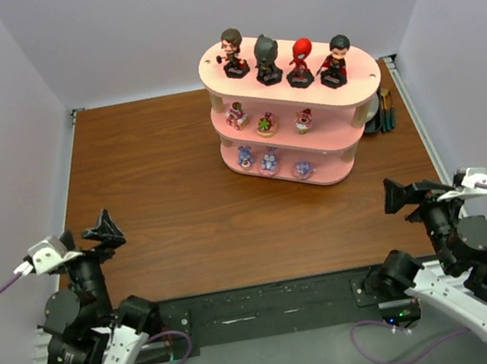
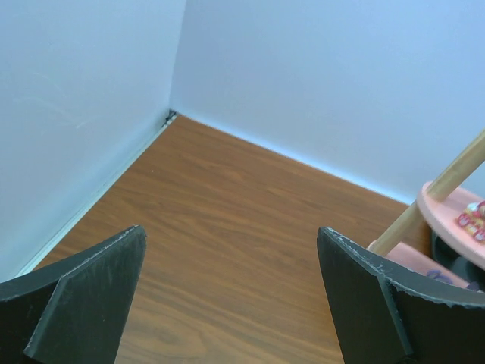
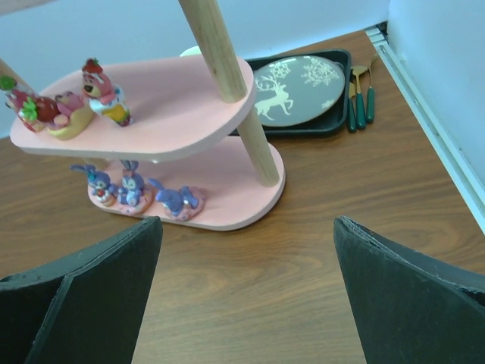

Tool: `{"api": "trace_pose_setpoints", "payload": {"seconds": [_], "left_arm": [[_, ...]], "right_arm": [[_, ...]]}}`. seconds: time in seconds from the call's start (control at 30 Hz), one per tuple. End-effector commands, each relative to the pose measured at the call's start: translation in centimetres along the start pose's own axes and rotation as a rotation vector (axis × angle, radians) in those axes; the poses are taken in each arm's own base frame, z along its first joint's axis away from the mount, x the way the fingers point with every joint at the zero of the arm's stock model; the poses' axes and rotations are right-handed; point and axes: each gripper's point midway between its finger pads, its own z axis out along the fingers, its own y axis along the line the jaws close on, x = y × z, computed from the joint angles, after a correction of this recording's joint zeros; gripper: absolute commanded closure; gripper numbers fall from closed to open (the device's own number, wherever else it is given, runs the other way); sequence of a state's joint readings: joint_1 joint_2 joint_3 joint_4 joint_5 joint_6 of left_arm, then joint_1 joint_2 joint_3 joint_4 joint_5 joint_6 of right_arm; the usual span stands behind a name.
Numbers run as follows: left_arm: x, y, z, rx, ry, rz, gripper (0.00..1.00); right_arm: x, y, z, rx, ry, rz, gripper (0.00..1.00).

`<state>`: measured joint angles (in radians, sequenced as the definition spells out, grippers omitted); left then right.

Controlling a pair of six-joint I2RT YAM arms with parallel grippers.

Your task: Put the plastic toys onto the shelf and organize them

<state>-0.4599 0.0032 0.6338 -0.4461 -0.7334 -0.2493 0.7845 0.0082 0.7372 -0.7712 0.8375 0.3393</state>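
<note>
A: While the left pincer (image 1: 103,231) and right pincer (image 1: 403,193) gaped empty, where stood the toys (image 1: 300,61)?
B: On the shelf (image 1: 355,92), all three tiers, far ahead; its length ran crosswise, nearer the right arm.

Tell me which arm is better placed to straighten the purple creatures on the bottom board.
Likely right. The shelf stands right of centre, and the open right pincer has the purple creatures in view, off to the left. The left pincer sits farther off, seeing only the shelf's edge.
</note>
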Motion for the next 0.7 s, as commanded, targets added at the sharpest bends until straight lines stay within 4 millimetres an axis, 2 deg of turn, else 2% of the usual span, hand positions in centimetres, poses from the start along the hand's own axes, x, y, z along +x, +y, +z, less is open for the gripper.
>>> {"api": "trace_pose_setpoints", "payload": {"seconds": [0.0, 0.67], "left_arm": [[0.07, 0.97, -1.23, 0.014, -0.042, -0.054, 0.00], [0.67, 1.59, -0.95, -0.031, -0.034, -0.052, 0.00]], "right_arm": [[-0.13, -0.35, -0.55, -0.010, 0.003, 0.011, 0.01], [0.02, -0.72, -0.62, 0.009, 0.009, 0.017, 0.02]]}}
